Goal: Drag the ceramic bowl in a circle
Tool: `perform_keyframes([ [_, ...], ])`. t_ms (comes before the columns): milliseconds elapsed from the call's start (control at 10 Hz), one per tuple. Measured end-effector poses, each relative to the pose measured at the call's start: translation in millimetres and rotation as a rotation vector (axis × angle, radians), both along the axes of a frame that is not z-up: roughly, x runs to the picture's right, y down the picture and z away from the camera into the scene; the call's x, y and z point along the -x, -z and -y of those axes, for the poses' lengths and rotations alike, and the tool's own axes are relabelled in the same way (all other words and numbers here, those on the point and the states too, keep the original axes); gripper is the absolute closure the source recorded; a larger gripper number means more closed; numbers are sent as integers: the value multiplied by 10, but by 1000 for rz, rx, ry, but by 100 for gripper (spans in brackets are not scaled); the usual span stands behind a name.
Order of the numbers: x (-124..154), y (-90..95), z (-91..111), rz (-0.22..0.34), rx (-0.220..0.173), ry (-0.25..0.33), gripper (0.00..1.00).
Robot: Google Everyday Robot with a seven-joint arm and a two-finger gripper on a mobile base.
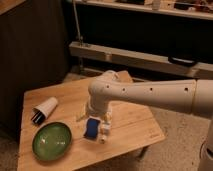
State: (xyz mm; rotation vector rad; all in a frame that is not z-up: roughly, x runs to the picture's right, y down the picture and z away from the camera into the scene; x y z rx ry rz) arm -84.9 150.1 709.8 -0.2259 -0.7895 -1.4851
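The ceramic bowl (52,141), wide, shallow and glossy green, sits upright near the front left corner of the wooden table (135,125). My white arm (150,92) reaches in from the right across the table. My gripper (95,127) hangs below the arm's wrist, to the right of the bowl and apart from it, above a blue object on the table. Nothing shows in it.
A white paper cup (44,110) with a dark inside lies on its side behind the bowl near the table's left edge. A dark wall panel stands to the left and a metal rail (135,57) runs behind the table.
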Motion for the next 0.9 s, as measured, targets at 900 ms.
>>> perform_keyframes([
  [900, 829, -350, -438, 174, 39, 74, 20],
])
